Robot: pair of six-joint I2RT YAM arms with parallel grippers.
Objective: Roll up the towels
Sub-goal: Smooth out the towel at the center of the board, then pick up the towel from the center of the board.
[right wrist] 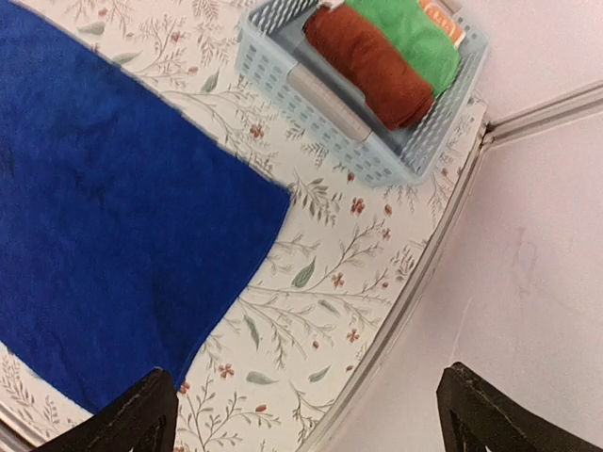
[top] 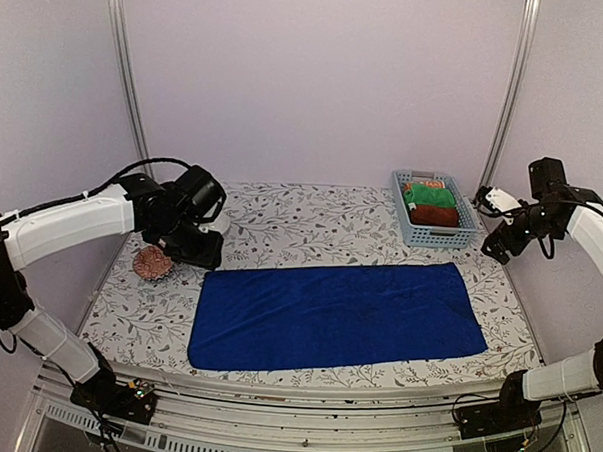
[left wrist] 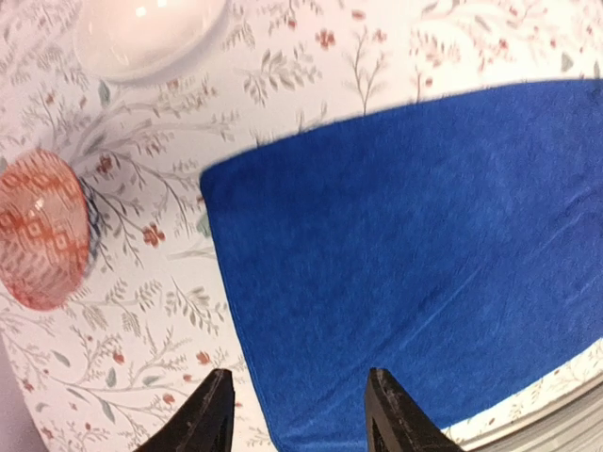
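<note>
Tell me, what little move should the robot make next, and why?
Probably lower the left gripper onto the near short edge of the blue towel and pinch it. The towel lies flat, unrolled; that gripper hangs open just above this end, and the right gripper is open too, holding nothing. The red towel sits rolled in the basket.

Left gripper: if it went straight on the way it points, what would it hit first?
Probably the blue towel, near its left short edge; the left gripper points down at it with nothing between.
</note>
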